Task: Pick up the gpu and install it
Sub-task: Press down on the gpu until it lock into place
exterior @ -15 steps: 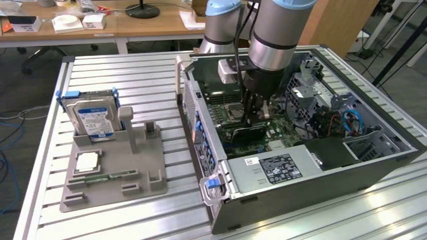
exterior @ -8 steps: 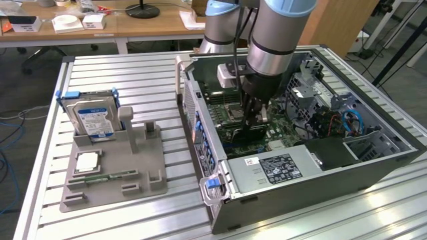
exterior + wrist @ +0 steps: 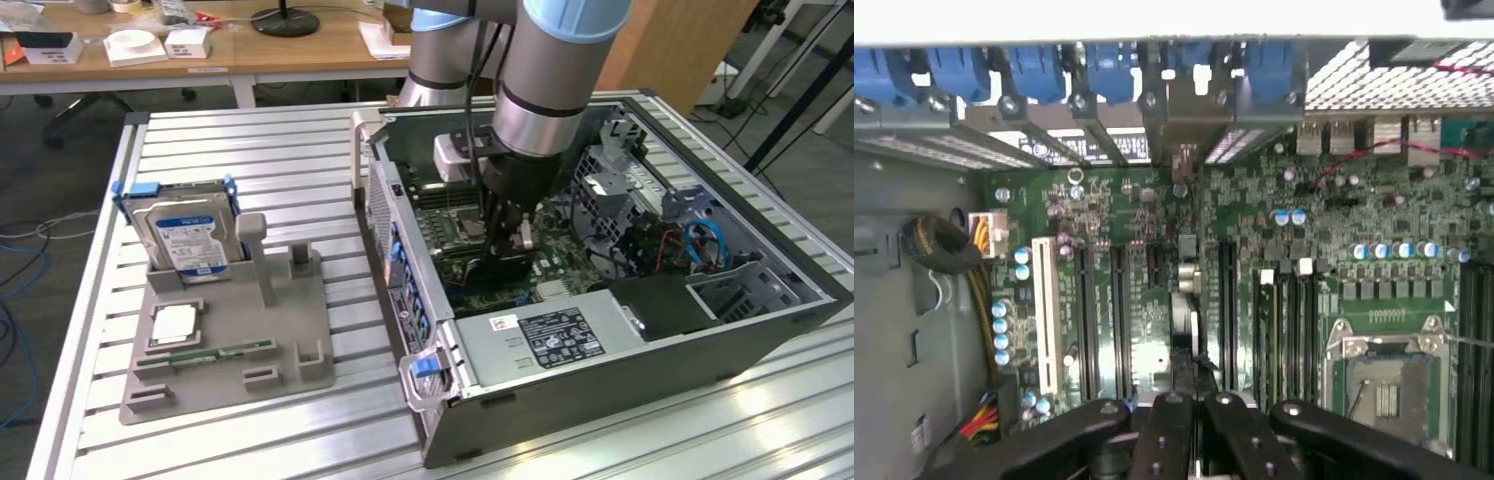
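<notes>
The gripper (image 3: pixel 1189 415) is clamped on the card (image 3: pixel 502 268) — the gpu, held on edge inside the open computer case (image 3: pixel 747 330), low over the green board (image 3: pixel 1144 300) and its row of long slots. This looks like the install step, not the pick-up. Seating it calls for the card's edge to line up squarely with one slot — its bracket toward the blue latches (image 3: pixel 1094 70).

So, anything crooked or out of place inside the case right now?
Nothing stands out. The pincer is shut on the gpu, held edge-on above the motherboard slots inside the open computer case. The hard drive stands upright in its holder.
</notes>
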`<state>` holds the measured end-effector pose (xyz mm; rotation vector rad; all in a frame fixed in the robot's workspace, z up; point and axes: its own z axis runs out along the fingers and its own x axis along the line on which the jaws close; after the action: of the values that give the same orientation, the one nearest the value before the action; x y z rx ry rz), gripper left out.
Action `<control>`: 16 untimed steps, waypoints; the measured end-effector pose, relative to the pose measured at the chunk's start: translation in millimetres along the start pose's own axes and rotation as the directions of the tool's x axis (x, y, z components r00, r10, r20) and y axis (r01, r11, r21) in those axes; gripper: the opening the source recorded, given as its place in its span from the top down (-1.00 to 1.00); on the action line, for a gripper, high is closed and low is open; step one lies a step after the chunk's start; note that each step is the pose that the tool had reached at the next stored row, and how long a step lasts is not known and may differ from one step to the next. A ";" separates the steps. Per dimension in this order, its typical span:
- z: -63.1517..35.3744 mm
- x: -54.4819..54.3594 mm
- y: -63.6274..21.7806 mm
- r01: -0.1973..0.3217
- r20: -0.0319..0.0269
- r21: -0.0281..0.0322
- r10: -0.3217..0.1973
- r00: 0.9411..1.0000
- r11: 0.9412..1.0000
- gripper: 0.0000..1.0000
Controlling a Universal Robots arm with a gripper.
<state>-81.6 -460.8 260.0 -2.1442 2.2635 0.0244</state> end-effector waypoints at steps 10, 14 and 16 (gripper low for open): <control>-26.5 1.1 21.7 0.000 0.004 0.001 0.000 1.000 1.000 0.79; -34.4 1.4 31.9 0.000 0.004 0.001 0.000 1.000 1.000 0.79; -36.5 1.6 32.5 0.000 0.004 0.000 0.000 1.000 1.000 0.79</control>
<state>-114.4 -461.7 296.3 -2.1419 2.2610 0.0290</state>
